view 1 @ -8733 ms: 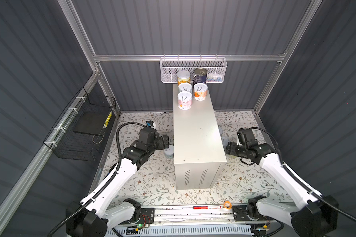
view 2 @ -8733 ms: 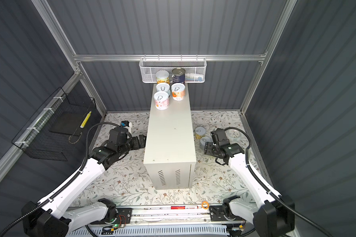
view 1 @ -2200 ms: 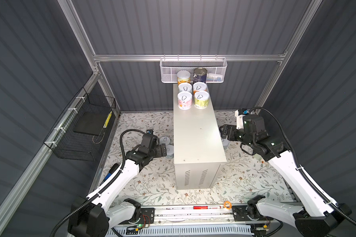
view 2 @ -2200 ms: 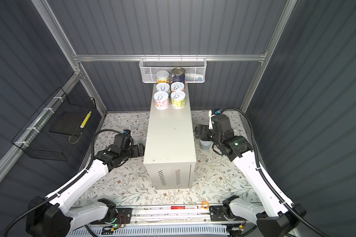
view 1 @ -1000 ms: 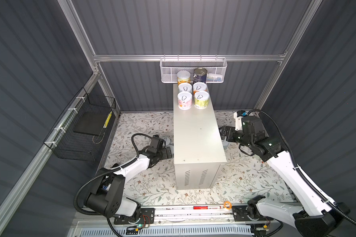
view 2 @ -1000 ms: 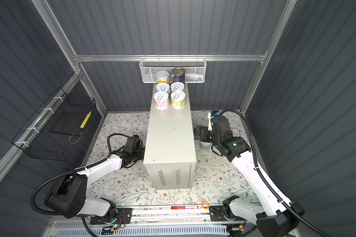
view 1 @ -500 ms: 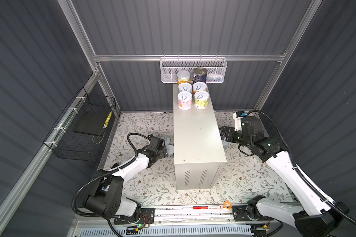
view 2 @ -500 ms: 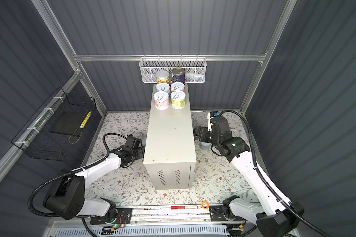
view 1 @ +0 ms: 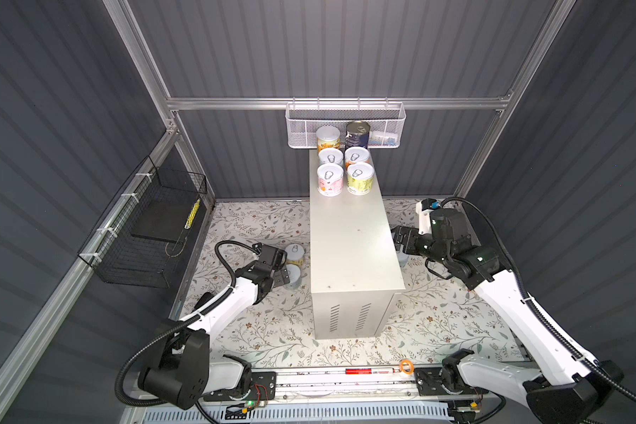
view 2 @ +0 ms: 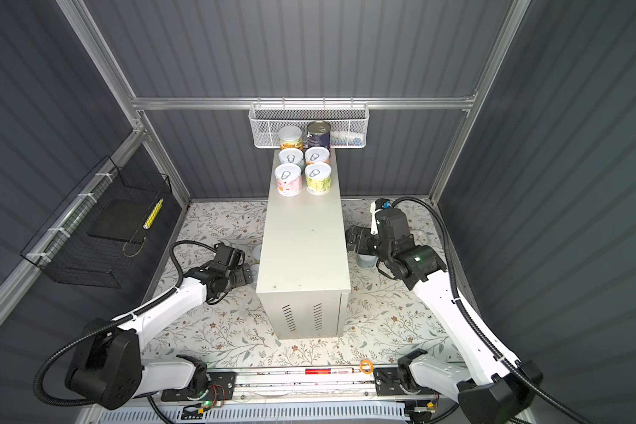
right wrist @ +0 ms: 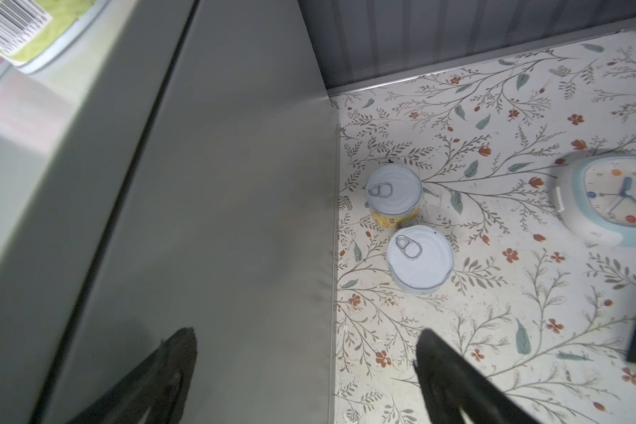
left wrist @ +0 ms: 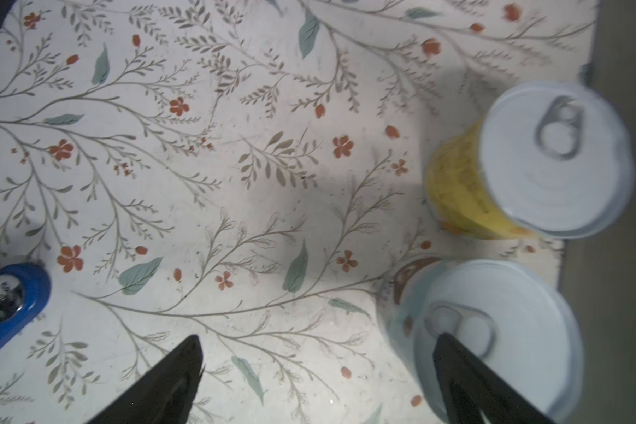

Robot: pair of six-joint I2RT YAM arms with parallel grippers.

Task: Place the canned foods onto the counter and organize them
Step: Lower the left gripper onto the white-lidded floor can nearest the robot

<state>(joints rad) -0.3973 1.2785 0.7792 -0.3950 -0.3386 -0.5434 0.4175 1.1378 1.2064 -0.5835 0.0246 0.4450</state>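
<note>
Six cans (view 1: 330, 178) stand in pairs at the counter (view 1: 353, 249) far end. Four remain on the floor (view 1: 272, 323): left pair (left wrist: 551, 158), right pair (right wrist: 419, 257). Left gripper (left wrist: 318, 339) jaws spread wide next to a left-pair can, nothing held. Right gripper (right wrist: 305, 332) spread, empty.

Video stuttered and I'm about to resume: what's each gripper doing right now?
Left gripper: open, holding nothing, next to the pale can.
Right gripper: open, holding nothing, beside the counter.
</note>
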